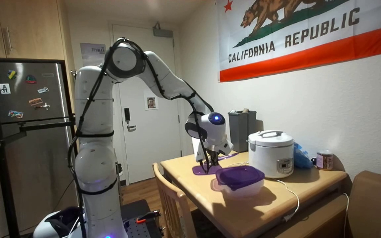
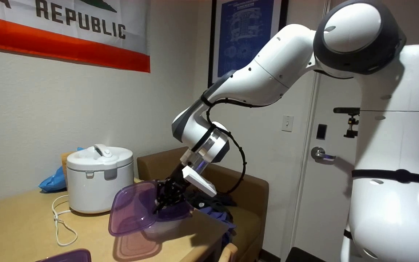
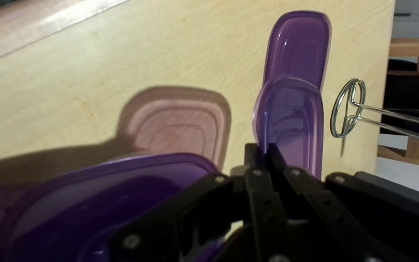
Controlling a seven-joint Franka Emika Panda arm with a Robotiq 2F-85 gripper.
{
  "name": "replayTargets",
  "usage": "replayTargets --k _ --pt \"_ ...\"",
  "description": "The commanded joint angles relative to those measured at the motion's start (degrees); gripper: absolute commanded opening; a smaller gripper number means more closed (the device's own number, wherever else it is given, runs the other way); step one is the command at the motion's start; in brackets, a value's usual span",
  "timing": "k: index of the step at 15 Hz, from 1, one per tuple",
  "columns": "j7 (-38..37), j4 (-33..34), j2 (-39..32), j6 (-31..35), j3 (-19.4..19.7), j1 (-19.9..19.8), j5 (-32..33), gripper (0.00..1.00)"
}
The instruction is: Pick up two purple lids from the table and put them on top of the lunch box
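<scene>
1. Now the pincer (image 3: 265,152) pinches a tilted lid (image 2: 131,209) above the bench (image 2: 20,225); likely it is the carrying step.
2. Next, it should lay this flat upon the lunch box (image 1: 248,191).
3. Second lid (image 3: 299,45) lies on the bench.

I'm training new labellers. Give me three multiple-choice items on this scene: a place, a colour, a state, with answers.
1. Where is the lunch box?
A) on the table
B) under it
C) beside it

2. What colour is the rice cooker?
A) black
B) white
C) red

3. What state is the hand in?
A) open, empty
B) out of view
C) shut on a purple lid

1 A: an exterior view shows it resting there.
2 B: its body looks white in both exterior views.
3 C: the wrist view shows the lid's edge pinched in it.
</scene>
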State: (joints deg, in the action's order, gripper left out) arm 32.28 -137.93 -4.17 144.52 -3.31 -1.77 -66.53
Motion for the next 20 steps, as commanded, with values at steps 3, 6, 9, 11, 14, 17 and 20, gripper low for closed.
replayTargets --k 3,6,9,11,14,17,20 --pt "10.3 -3.0 2.3 -8.7 5.5 -3.2 -4.6 0.02" --pt "14.2 -3.4 1.8 -13.3 8.3 -5.0 -5.3 0.02" --pt "17.6 -2.8 0.5 -18.7 10.6 -6.8 -5.3 0.02" --pt "18.7 -2.6 -0.3 -22.2 11.7 -7.7 -4.1 0.02" --pt "20.5 -1.6 -2.0 -26.5 12.8 -8.5 -3.5 0.02" --pt "22.7 -2.0 -1.2 -26.7 11.9 -7.5 -3.4 0.02" --pt "21.6 -2.1 -2.1 -25.7 12.4 -7.9 -3.5 0.07"
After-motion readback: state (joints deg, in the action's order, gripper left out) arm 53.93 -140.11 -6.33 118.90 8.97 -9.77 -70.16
